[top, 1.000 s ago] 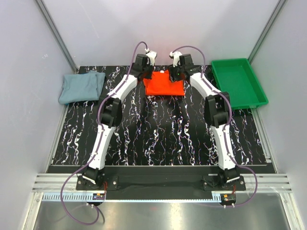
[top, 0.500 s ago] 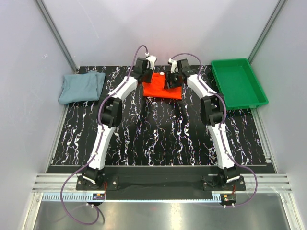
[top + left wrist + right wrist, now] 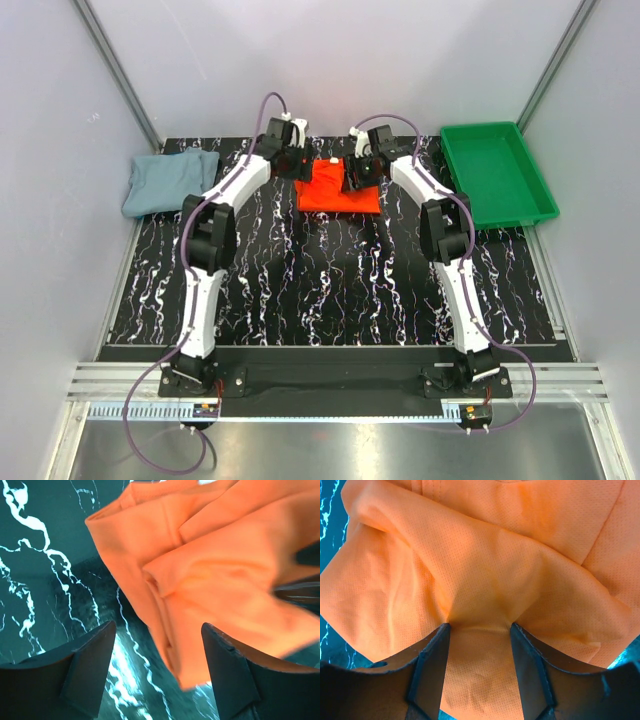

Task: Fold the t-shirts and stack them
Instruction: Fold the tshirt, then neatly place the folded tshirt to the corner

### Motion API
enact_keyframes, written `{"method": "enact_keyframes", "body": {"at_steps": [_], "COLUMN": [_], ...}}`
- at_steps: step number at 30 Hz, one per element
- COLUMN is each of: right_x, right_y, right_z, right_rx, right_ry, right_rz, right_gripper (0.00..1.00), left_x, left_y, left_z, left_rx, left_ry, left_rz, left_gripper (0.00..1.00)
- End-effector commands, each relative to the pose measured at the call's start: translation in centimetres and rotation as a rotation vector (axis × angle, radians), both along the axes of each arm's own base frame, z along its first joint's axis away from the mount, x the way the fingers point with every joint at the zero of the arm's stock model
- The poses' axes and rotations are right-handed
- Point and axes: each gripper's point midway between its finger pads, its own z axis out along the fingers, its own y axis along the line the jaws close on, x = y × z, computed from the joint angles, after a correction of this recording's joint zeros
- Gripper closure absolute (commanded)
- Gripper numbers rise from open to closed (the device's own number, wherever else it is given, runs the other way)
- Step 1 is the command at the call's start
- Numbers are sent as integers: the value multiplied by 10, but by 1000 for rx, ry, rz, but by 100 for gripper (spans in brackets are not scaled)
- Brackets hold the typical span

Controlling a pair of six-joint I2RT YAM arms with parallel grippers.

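Where the overhead camera looks down, the orange-red shirt (image 3: 338, 190) lies folded at the far middle of the desk (image 3: 330, 290). The left tool (image 3: 291, 162) is at its left edge and the right tool (image 3: 357, 172) is over its right part. The grey-blue shirt (image 3: 170, 181) sits well apart, far left. At the left wrist, the tool (image 3: 157, 675) gapes open, with a shirt corner between its fingers. At the right wrist, the tool (image 3: 480, 650), part open, presses on a puckered fold of orange cloth.
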Motion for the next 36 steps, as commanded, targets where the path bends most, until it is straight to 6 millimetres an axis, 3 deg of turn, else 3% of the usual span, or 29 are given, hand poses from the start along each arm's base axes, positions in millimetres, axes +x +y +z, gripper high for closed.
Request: {"method": "enact_keyframes", "body": {"at_steps": [1, 6, 10, 21, 29, 36], "right_x": [-27, -30, -31, -37, -38, -43], "right_y": [8, 9, 10, 6, 6, 8], "right_z": [10, 16, 21, 21, 27, 26], "right_rx": [-22, -18, -16, -33, -34, -42], "right_ry": [55, 51, 46, 49, 40, 46], "right_rz": [40, 45, 46, 59, 63, 70], "right_gripper": [40, 40, 41, 41, 40, 40], "left_x": [-19, -41, -42, -13, -7, -3], "left_y": [-8, -12, -10, -2, -13, -38], "left_z": [32, 20, 11, -18, -43, -48], "left_rx": [-171, -324, -427, -476, -551, -624], "left_ry": [57, 192, 252, 260, 318, 331], "left_rz": [9, 23, 45, 73, 109, 62], "left_gripper": [25, 21, 23, 24, 28, 42]}}
